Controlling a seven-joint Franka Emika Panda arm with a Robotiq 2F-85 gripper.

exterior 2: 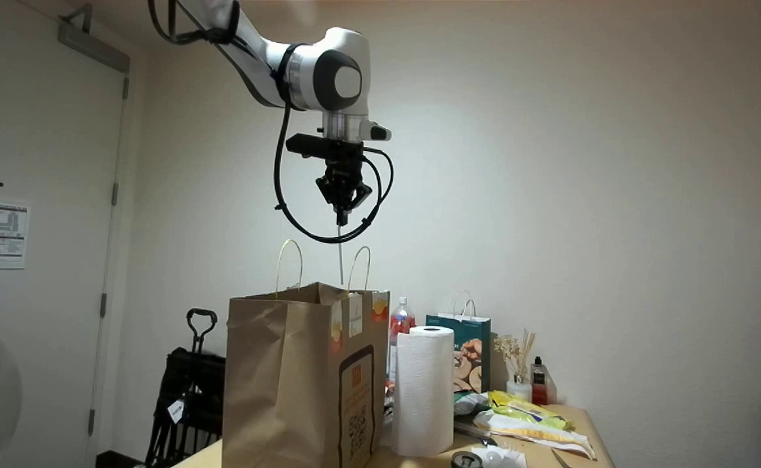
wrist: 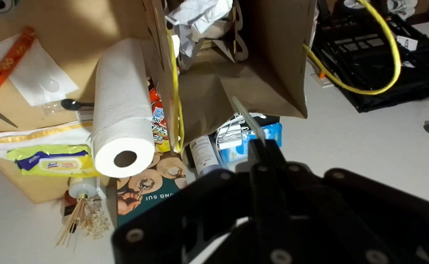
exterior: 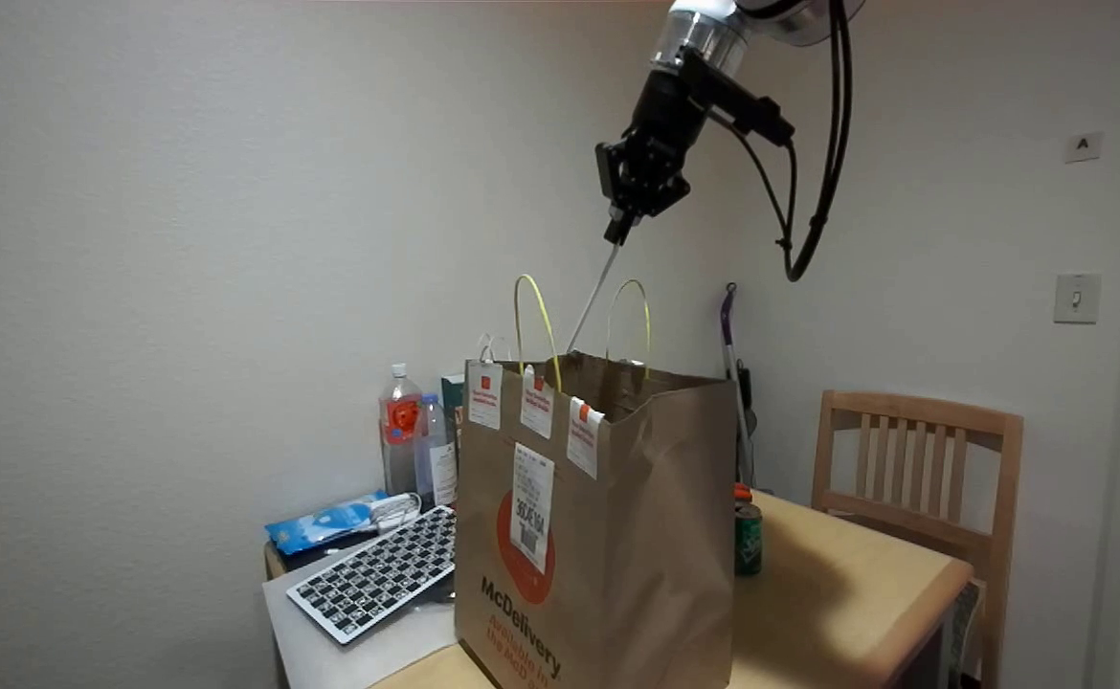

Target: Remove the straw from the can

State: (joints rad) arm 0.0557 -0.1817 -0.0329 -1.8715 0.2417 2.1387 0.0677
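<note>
Robotiq gripper [wrist: 264, 145] nearest in the wrist view — clamped on pale straw [wrist: 248, 118], tilted, lower end near rim of open McDelivery paper bag [exterior: 670, 522]. Paper towel roll [wrist: 123, 91] upright beside bag. Green drink can [exterior: 749, 542] on table [exterior: 871, 565], well apart from straw — wooden chair [exterior: 924, 413] behind in an exterior view.

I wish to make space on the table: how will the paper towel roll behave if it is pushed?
The paper towel roll would probably tip if pushed high, since it stands tall on its end. Once down, its round shape suggests it may roll. The hollow core hints it is light for its size.
</note>
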